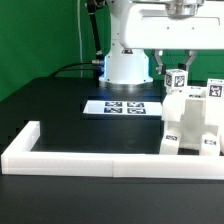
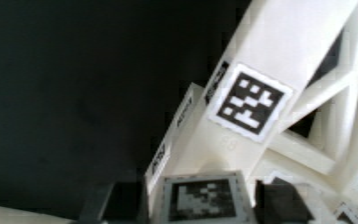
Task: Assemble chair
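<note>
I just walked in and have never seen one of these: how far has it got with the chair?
Mostly built, it seems: the white chair pieces stand joined as one block against the border wall. In hand: the gripper is closed on a tagged part at the top, apparently seating it. No loose parts show, so probably little is left.

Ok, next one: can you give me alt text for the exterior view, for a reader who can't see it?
A robot gripper, shut, reaches down onto the top of a partly built white chair at the exterior view's right of a black table. A flat marker board lies behind it near the arm's base, and a low white border wall runs along the front.
</note>
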`<state>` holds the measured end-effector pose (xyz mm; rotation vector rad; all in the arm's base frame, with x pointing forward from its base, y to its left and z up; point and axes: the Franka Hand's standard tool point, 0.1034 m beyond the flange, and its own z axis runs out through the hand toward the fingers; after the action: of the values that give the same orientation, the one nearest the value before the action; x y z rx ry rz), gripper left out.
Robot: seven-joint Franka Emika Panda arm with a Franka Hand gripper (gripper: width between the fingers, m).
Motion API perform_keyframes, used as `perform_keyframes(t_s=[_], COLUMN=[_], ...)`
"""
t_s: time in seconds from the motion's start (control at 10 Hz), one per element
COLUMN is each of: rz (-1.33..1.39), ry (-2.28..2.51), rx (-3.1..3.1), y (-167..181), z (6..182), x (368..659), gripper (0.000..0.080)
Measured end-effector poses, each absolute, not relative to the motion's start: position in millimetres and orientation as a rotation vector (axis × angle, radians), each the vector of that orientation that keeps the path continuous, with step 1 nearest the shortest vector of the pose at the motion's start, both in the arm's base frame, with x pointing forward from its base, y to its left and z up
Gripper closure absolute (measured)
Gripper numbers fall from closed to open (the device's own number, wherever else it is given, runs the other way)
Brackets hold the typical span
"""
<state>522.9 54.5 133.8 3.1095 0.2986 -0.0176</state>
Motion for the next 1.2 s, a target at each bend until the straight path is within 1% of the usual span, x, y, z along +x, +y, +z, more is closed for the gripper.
perform_keyframes(t_s=[0.5,1.2], rz=[-0.017,0.034], ry=[0.309,0.311], rx=[3.112,3.106], y=[59.6,55.7], z=[134.1,133.7], x=[516.1,525.4], gripper=[0.0514,0.0514])
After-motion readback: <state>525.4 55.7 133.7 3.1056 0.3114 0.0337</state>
